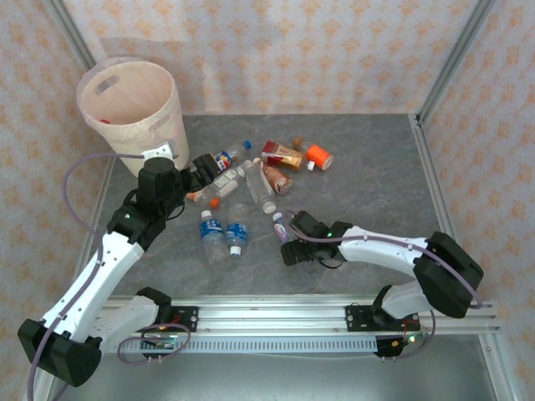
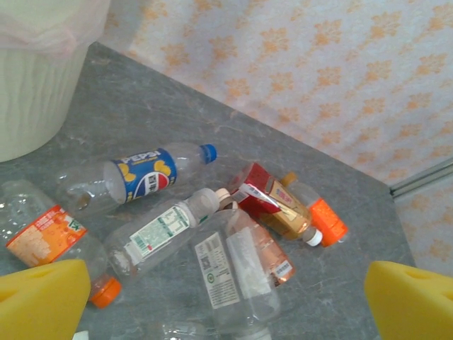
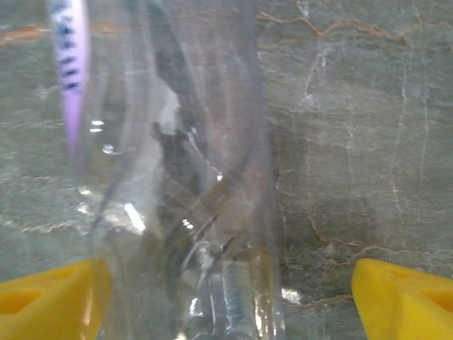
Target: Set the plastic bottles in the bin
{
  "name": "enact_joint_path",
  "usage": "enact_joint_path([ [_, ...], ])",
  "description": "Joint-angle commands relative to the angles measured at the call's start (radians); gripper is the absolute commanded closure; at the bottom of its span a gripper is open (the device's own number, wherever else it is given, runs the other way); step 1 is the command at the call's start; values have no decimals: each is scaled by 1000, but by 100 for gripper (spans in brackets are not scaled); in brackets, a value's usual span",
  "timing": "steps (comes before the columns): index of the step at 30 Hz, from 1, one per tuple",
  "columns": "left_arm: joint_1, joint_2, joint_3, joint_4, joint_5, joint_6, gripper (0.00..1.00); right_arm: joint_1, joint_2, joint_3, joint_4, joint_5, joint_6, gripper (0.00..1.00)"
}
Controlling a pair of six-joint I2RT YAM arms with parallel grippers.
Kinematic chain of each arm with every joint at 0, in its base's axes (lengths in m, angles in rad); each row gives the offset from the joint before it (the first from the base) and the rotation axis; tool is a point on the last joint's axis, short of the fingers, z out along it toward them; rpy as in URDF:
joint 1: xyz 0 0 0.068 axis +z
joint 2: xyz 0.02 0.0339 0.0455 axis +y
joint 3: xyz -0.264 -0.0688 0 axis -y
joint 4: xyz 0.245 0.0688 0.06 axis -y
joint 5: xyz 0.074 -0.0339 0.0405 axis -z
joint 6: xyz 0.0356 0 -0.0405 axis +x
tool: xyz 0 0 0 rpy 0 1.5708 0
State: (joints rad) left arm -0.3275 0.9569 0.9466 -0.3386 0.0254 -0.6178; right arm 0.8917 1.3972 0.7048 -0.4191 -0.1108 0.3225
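A: Right jaws?
B: Spread wide, straddling a clear purple-labelled bottle point(image 3: 184, 177) lying on the worktop point(image 3: 354, 142); not gripped yet.
A: Left jaws?
B: Released too, hovering over the plastic bottles point(image 2: 145, 177) heaped near the bin point(image 1: 155, 117). Short carry, likely.

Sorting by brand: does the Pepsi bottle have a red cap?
No, the Pepsi bottle lies on its side with a blue cap.
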Motion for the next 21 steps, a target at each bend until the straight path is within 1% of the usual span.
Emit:
enact_joint_path([
  [1,0,17,3,-26,-41,-13,0,7,45,-5,6,72,28,14],
  [3,-1,31,11,-28,-39,-11,0,10,53,-10,17,84,34,17],
  [7,-1,52,11,-21,-38,-18,0,12,44,-28,28,148,56,27],
  [9,-1,65,11,-12,-21,-18,0,12,26,-30,31,191,55,33],
  [13,0,96,26,-1,29,-4,0,12,-17,-43,78,221,41,40],
  [16,0,108,29,20,78,9,0,12,-55,-42,89,269,49,45],
  [18,0,112,23,52,132,22,0,12,-97,-47,119,285,35,46],
  [21,-2,137,11,119,238,32,0,11,-173,-69,257,268,-51,51],
])
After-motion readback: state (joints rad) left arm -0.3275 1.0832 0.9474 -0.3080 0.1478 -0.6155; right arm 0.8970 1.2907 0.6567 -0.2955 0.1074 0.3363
